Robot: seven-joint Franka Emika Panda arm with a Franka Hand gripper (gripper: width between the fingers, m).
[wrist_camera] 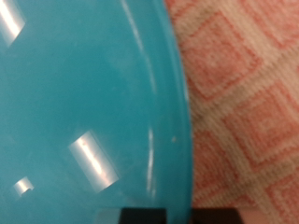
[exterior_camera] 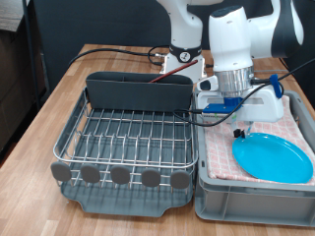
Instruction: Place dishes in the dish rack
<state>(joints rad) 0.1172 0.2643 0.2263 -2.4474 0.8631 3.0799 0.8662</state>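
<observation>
- While the counter is wood, the dish rack sits on it, and its wire grid holds no dishes.
- Right beside the dish rack is a grey bin with a pink checked cloth.
- On that cloth lies the blue plate.
- Low over the plate's rim is the claw; its fingers are nearly together.

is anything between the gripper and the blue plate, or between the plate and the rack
Nothing visible between the gripper and the plate. The gripper hangs right at the plate, which lies on the checked cloth in the grey bin. The rack sits beside it, its wire grid bare. The bin's wall stands between them.
</observation>
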